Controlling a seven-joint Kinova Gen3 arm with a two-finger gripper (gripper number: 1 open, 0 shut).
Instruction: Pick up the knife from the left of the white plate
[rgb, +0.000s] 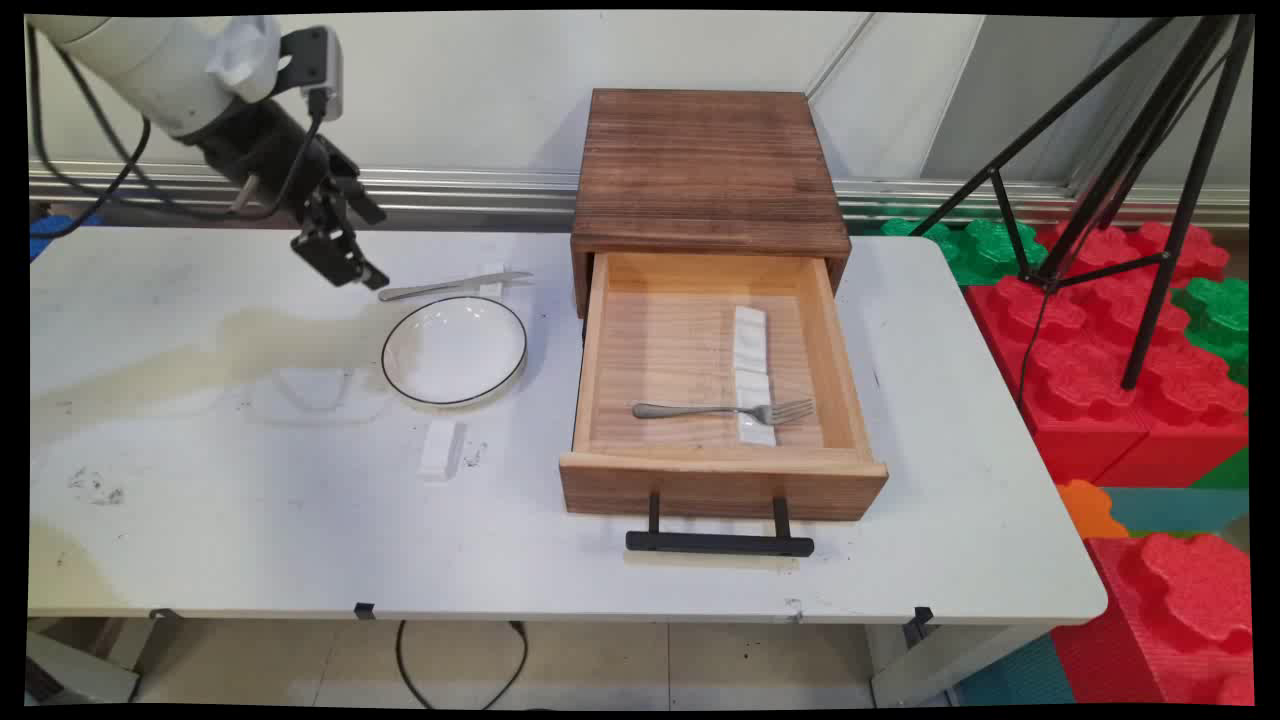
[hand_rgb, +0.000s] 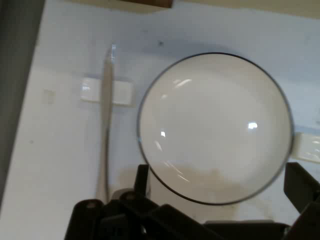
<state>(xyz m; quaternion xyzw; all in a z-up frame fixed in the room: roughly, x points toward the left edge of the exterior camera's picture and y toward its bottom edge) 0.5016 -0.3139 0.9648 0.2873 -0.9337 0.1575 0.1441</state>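
White table (rgb: 200, 520) in your main view: gripper (rgb: 335, 255) hangs above the knife's (rgb: 455, 287) handle, beside the plate (rgb: 454, 350); a fork (rgb: 722, 410) lies in the open drawer (rgb: 722, 480). Your hand view shows fingers (hand_rgb: 141, 180) spread wide, holding nothing, plate (hand_rgb: 215, 127) between them.

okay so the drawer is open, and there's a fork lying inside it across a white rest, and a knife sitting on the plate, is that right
Not quite. The knife is not on the plate; it lies on the table behind the plate, across a small white rest, as the main view shows. The drawer is open, with the fork across a white rest inside.
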